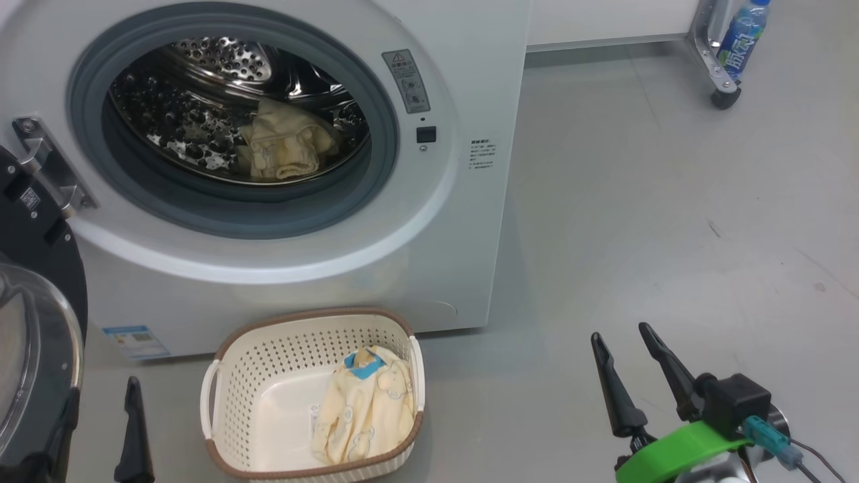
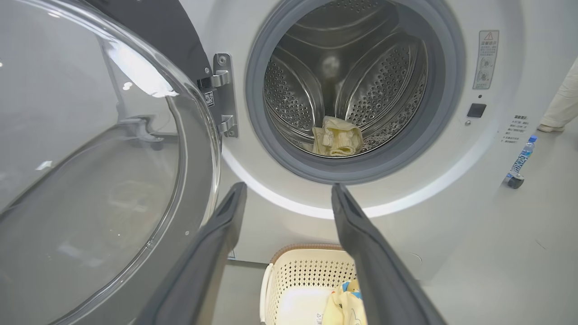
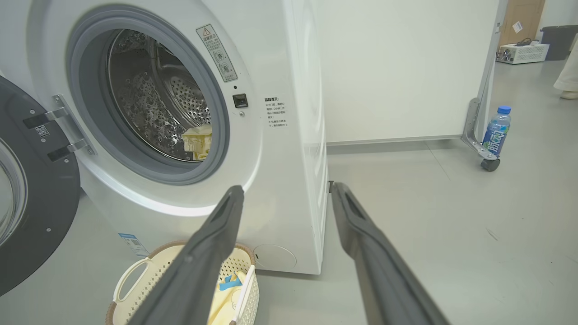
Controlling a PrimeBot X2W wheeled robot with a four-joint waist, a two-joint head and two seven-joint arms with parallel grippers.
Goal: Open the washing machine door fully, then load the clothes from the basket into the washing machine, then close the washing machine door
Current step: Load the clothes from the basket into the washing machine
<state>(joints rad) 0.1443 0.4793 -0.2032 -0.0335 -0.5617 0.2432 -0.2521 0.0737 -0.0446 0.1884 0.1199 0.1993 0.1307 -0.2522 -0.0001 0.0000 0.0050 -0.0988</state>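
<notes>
Drum (image 1: 201,67) shiny perforated steel; basket (image 1: 288,355) matt plastic; clothes (image 1: 369,409) soft cloth

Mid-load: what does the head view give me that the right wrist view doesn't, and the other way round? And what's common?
Head view adds: the basket seen in full, a bear-patch garment lying at its right side. Right wrist view adds: a white box and dark bin in the room beyond, and a person's foot at the right edge. Shared: the door swung open, the loaded garment in the drum, the open right claw, the water bottle.
</notes>
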